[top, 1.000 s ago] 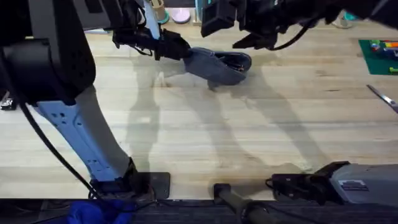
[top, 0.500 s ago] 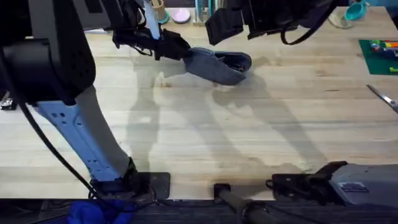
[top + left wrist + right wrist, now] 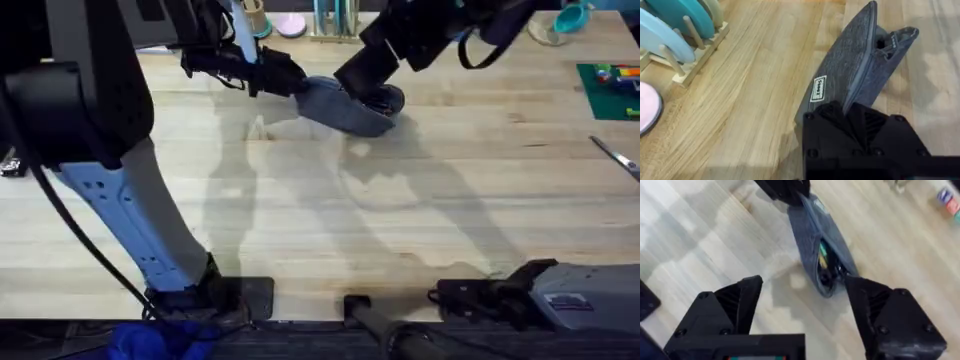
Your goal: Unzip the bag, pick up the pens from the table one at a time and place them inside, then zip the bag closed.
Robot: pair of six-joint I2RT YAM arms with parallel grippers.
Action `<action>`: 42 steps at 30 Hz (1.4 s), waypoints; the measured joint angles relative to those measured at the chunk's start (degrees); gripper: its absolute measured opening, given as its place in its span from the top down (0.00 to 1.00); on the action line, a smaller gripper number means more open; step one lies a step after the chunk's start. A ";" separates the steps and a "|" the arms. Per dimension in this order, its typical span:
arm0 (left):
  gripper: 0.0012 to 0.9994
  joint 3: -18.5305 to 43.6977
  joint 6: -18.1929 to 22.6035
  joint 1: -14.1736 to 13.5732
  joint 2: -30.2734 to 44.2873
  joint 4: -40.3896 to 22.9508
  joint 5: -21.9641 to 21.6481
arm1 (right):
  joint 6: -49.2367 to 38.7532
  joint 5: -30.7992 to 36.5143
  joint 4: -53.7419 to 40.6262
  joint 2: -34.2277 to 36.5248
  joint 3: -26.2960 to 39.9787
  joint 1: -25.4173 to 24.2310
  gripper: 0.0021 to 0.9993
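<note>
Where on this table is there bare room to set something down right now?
The broad stretch of table between the bag and the arm bases is free. It is crowded along the far edge, where the left gripper clamps the bag's end and the open right gripper hangs over it.

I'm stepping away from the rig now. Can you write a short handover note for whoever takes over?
Left gripper: shut on one end of the bag, holding it at the table's far side.
Right gripper: open, poised over the bag's other end.
Bag is unzipped; a pen with a green section shows inside.
Left: zip the bag closed.
</note>
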 joint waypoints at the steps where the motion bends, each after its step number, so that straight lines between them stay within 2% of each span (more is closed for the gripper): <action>1: 0.96 0.00 0.01 0.00 0.00 0.00 0.00 | -1.07 0.00 0.75 0.00 0.00 0.29 0.00; 8: 0.96 0.00 0.01 0.00 0.00 0.00 -0.21 | -4.24 0.00 8.64 0.00 0.02 1.57 0.00; 15: 0.96 0.00 0.01 0.00 0.00 0.00 -0.24 | -3.58 -2.12 24.38 0.00 0.44 2.38 0.00; 22: 0.96 0.00 0.00 0.00 0.00 0.00 -0.30 | -3.75 -3.25 17.66 1.93 0.85 5.39 0.00; 30: 0.96 0.00 0.01 0.00 0.00 0.00 -0.37 | -3.90 -3.23 8.31 3.02 0.85 4.19 0.00; 37: 0.96 0.00 -0.01 0.00 0.00 -0.26 -0.39 | -4.35 -3.21 7.51 3.02 0.85 0.79 0.00; 42: 0.96 0.00 0.01 0.00 0.00 -0.25 -0.40 | -5.78 -3.23 7.32 4.35 0.85 0.57 0.00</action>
